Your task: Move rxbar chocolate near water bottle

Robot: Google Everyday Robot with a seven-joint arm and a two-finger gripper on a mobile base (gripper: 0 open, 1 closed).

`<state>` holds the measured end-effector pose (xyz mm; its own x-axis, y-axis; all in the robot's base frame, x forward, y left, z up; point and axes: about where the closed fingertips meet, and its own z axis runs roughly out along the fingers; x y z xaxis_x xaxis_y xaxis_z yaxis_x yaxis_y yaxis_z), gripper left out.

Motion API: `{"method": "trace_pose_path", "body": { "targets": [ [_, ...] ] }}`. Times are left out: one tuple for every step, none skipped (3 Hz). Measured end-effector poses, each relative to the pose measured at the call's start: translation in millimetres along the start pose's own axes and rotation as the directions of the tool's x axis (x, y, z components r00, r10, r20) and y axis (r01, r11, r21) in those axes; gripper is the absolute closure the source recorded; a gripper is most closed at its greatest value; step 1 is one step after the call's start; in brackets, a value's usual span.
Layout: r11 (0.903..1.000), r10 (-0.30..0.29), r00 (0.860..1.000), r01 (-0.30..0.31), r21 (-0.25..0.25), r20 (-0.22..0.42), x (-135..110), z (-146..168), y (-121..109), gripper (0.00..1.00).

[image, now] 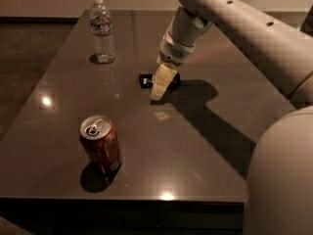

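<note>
The desk (63,126) is a dark, glossy slab, and its three things sit well apart, so each can be reached without knocking another. The arm (234,18) comes in from the right and bends down toward the middle of the desk, putting its wrist right above the bar. The bottle (102,31) stands upright near the far left edge, with bare surface around its base where the bar could go. The can (101,144) stands upright near the front left, off the line between bar and bottle, so it should not get in the way. The gripper (157,93) points down with its tip at the desk surface, right in front of the bar, which suits a pinch from above. From this side-on angle I cannot tell whether it is spread or closed on the bar. The bar (145,80) lies flat mid-desk, showing on either side of the gripper, well short of the bottle. It is probably not yet lifted.
</note>
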<state>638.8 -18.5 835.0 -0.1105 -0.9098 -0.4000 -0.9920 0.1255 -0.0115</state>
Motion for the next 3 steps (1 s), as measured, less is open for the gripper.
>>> {"method": "trace_pose_path", "body": {
  "targets": [
    [0.9998,-0.012,1.0,0.012,-0.016,-0.012,-0.6,4.2,0.2,0.39],
    [0.9997,-0.016,1.0,0.016,-0.02,-0.015,-1.9,2.5,0.1,0.62],
    [0.9997,-0.016,1.0,0.016,-0.021,-0.015,-3.0,-0.1,0.0,0.85]
  ]
}}
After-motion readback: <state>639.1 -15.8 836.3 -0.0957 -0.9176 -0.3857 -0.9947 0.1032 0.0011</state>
